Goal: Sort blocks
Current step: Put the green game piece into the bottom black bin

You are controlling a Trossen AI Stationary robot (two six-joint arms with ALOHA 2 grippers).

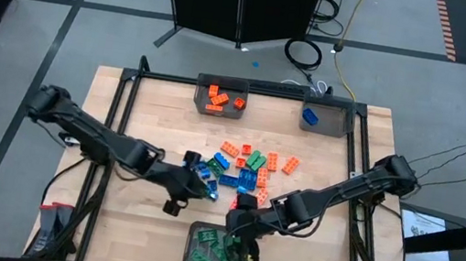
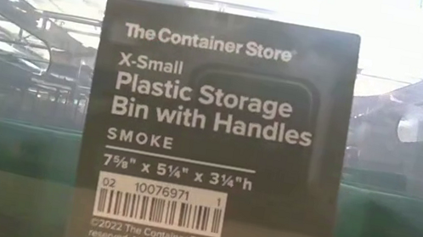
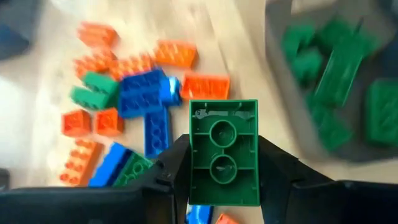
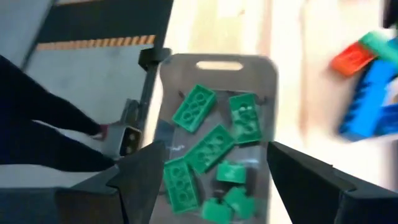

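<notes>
Orange, blue and green blocks (image 1: 251,163) lie in a loose pile mid-table. My left gripper (image 1: 194,183) hangs at the pile's left edge, shut on a green two-by-three-stud block (image 3: 224,152). My right gripper (image 4: 211,186) stands open above the near bin (image 1: 217,250), which holds several green blocks (image 4: 208,146); nothing is between its fingers. At the far edge, one bin (image 1: 221,97) holds orange blocks and another bin (image 1: 324,117) holds a blue block. My left gripper pinches the green block's two long sides (image 3: 194,155) between its two fingers (image 3: 273,165). The fingers slant down from the table's left. The block is lifted clear of the table, with its hollow underside toward the wrist camera.
The near bin's label (image 2: 213,136) fills the low view and hides the table behind it. The table's metal frame rails (image 1: 126,105) run along the left and right sides. Bare wood lies at the near left (image 1: 131,226) and near right.
</notes>
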